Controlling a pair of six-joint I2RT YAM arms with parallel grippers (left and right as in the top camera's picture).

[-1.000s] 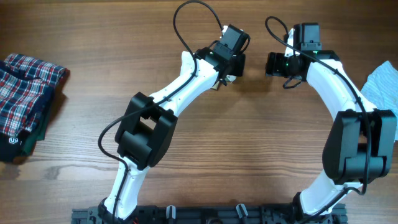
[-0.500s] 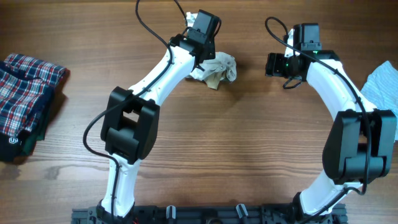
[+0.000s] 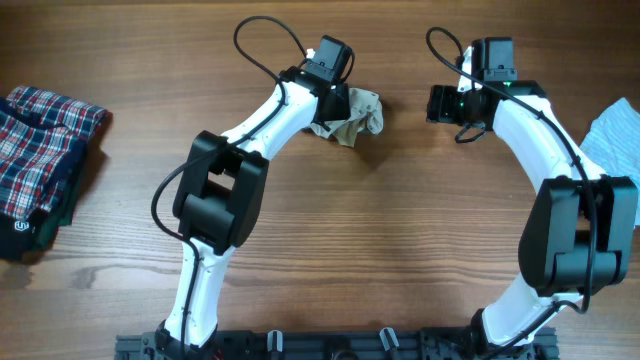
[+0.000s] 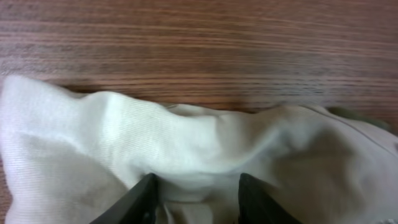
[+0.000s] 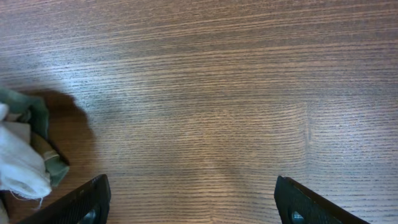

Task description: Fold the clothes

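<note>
At twelve o'clock the left tool [image 4: 202,200] is pinching only a bunched fold of shirt [image 4: 186,140], risking it slipping free, while the right tool [image 5: 193,200] is hanging released, empty.

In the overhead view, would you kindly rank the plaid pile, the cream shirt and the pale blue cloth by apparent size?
Largest: plaid pile.
Then: cream shirt and pale blue cloth look alike; the frame edge cuts the cloth off.

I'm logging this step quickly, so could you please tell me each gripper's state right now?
Left gripper: straddling the cream shirt; whether it grips cannot be told.
Right gripper: open, holding nothing.
</note>
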